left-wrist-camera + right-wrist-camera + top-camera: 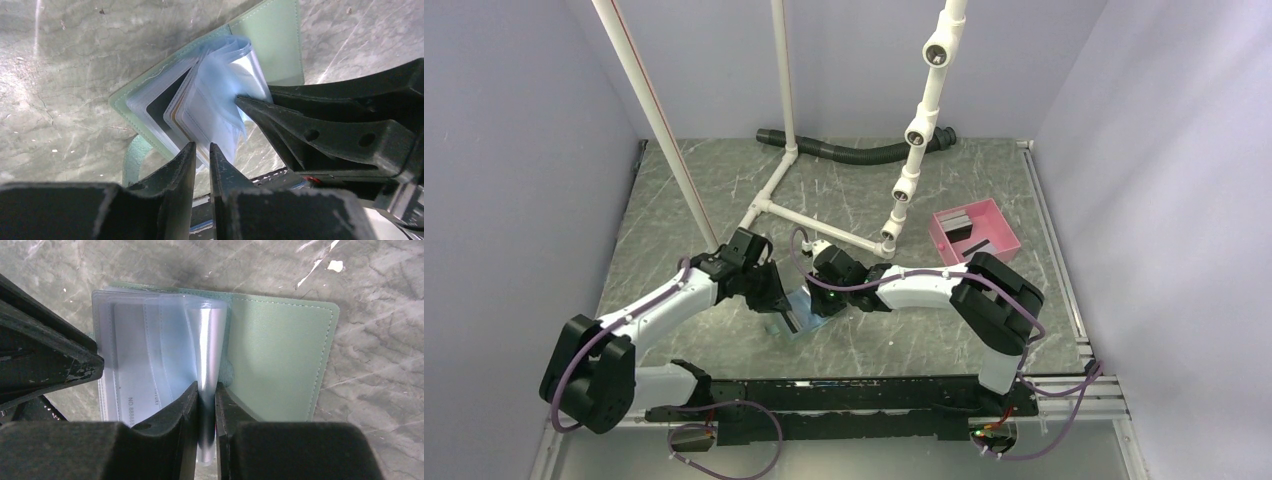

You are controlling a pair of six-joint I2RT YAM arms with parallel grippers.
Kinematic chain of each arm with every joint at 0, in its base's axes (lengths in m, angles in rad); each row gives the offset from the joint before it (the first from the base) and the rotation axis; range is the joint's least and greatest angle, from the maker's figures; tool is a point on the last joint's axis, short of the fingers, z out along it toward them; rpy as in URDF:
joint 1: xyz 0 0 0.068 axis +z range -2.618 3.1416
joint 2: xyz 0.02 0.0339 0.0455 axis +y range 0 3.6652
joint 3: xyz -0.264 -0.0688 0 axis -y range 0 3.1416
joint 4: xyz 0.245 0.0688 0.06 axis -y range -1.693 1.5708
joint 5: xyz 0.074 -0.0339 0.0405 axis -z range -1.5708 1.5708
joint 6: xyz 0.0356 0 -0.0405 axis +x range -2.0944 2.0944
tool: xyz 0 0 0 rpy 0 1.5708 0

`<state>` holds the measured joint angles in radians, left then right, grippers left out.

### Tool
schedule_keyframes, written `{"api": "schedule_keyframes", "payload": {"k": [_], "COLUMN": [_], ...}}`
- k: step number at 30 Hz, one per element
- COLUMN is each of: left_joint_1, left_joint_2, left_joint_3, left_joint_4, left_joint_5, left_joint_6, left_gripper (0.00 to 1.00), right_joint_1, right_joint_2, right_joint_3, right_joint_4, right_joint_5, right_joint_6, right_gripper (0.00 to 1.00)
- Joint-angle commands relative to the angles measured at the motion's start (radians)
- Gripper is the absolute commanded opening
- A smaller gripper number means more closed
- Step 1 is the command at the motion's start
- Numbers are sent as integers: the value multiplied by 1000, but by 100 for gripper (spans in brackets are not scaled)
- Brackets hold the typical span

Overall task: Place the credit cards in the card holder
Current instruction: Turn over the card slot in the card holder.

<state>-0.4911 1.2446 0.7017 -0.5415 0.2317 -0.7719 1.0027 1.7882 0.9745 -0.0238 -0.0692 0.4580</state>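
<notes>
The sage-green card holder (802,312) lies open on the table between both grippers, its clear sleeves fanned up; it also shows in the left wrist view (275,45) and the right wrist view (275,355). My right gripper (205,390) is shut on a clear sleeve that curls up near the spine. My left gripper (202,150) is nearly closed, empty by the sleeves' near edge. A black card (160,102) and an orange-edged card (175,117) sit in sleeves. In the top view the left gripper (776,297) and right gripper (822,298) meet over the holder.
A pink tray (1009,228) at the right back holds more dark cards (964,232). A white PVC pipe frame (819,222) stands just behind the grippers. A black corrugated hose (854,150) lies along the back wall.
</notes>
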Motion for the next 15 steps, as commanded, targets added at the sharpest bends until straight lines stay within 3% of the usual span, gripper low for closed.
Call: {"api": "schedule_keyframes", "payload": {"k": [1, 5, 9, 12, 15], "left_joint_1": [1, 0, -1, -5, -21], "left_joint_2": [-64, -132, -140, -65, -10], "left_joint_3": [9, 45, 45, 42, 33], "left_joint_4": [3, -83, -16, 81, 143], "left_joint_5": [8, -64, 32, 153, 173], "left_joint_6": [-19, -32, -22, -27, -26], "left_gripper": [22, 27, 28, 20, 15], "right_joint_1": [-5, -6, -6, -6, -6], "right_joint_2": [5, 8, 2, 1, -2], "right_joint_3": [-11, -7, -8, -7, -8], "right_joint_4": [-2, -5, -6, -10, -10], "right_joint_5": [-11, -13, -12, -11, -11], "right_joint_6": [3, 2, 0, -1, -1], "right_gripper": [17, 17, 16, 16, 16]}}
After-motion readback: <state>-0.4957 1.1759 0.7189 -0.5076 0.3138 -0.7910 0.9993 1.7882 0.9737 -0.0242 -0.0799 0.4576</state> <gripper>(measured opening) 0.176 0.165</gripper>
